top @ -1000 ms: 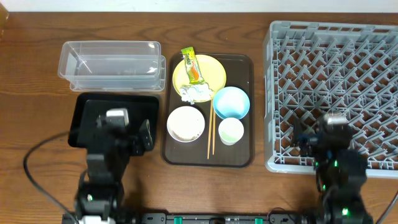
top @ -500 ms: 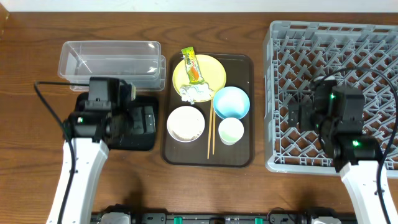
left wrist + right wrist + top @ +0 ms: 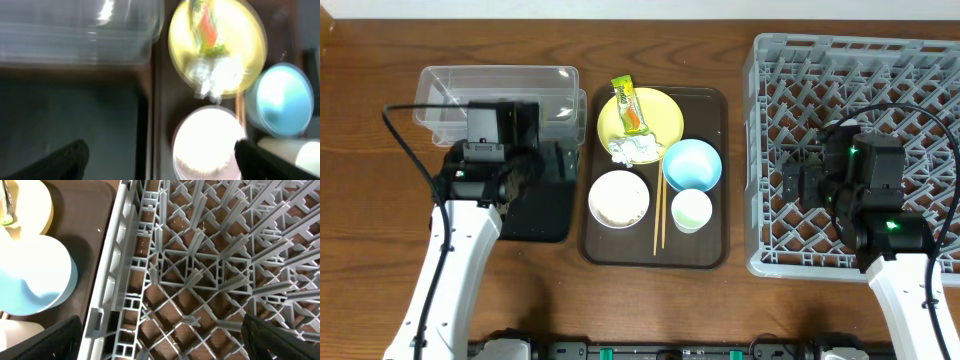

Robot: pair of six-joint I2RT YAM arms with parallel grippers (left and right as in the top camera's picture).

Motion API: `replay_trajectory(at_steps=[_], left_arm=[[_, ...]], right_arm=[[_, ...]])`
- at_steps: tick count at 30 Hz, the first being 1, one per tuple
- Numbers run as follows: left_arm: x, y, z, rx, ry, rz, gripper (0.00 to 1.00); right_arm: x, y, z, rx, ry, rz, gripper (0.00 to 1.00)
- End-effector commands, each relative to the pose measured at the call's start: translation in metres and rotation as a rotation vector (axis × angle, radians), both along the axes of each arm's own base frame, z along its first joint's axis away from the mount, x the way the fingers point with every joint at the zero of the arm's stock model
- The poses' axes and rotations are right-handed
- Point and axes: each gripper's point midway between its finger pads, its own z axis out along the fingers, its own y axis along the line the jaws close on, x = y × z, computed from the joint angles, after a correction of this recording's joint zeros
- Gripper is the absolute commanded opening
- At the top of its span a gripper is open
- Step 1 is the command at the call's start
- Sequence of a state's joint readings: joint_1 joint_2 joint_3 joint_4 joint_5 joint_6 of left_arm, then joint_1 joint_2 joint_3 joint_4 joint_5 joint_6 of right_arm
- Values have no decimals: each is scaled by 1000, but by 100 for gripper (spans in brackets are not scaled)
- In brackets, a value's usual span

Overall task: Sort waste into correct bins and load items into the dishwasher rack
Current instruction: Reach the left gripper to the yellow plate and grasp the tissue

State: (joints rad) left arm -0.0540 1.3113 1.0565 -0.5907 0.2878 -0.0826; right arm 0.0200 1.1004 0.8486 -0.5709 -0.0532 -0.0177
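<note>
On the yellow plate (image 3: 655,118) lie the green-and-orange wrapper (image 3: 628,105) and white tissue (image 3: 635,150); they also show, blurred, in the left wrist view (image 3: 210,30). The white bowl (image 3: 619,198) holds rice scraps. Beside it are the blue bowl (image 3: 692,165), white cup (image 3: 691,210) and chopsticks (image 3: 658,215). My left gripper (image 3: 558,165) is open and empty above the black tray (image 3: 535,215), next to the clear container (image 3: 500,95). My right gripper (image 3: 796,182) is open and empty over the grey rack (image 3: 860,90), near its left wall (image 3: 115,280).
The dishes sit on a dark brown serving tray (image 3: 710,255) between the bins and the rack. The rack fills the right side. Arm cables loop over the table at far left and right. Wooden table all round.
Both grippers were already over the black tray and the rack a second ago. Since half a second ago the left gripper moved further back over the black tray towards the clear container; the right barely moved.
</note>
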Motion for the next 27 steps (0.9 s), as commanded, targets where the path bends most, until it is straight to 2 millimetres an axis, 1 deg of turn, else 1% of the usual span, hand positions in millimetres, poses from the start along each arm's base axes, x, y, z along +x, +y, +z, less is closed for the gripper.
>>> replay_trajectory(at_steps=[1, 5, 8, 11, 15, 18, 23, 25, 27], left_arm=[[21, -15, 9, 0, -66, -29, 95], [47, -32, 8, 24, -140, -55, 95], [62, -54, -1, 16, -169, -100, 95], [73, -77, -18, 12, -175, -147, 94], [78, -98, -48, 15, -139, -190, 92], [78, -105, -75, 25, -87, -206, 90], [75, -105, -112, 41, -3, -210, 86], [74, -106, -120, 44, 15, -212, 82], [73, -105, -123, 45, 23, -212, 78]], right_arm=[[4, 3, 10, 16, -24, 2, 99], [4, 4, 10, 16, -24, 2, 99], [4, 4, 9, 15, -23, 2, 99], [4, 3, 9, 15, -22, 2, 99], [4, 3, 9, 15, -21, 2, 99], [4, 3, 9, 15, -21, 2, 99], [4, 3, 9, 15, -21, 2, 99], [4, 3, 9, 15, -21, 1, 99], [4, 3, 9, 15, -21, 1, 99]])
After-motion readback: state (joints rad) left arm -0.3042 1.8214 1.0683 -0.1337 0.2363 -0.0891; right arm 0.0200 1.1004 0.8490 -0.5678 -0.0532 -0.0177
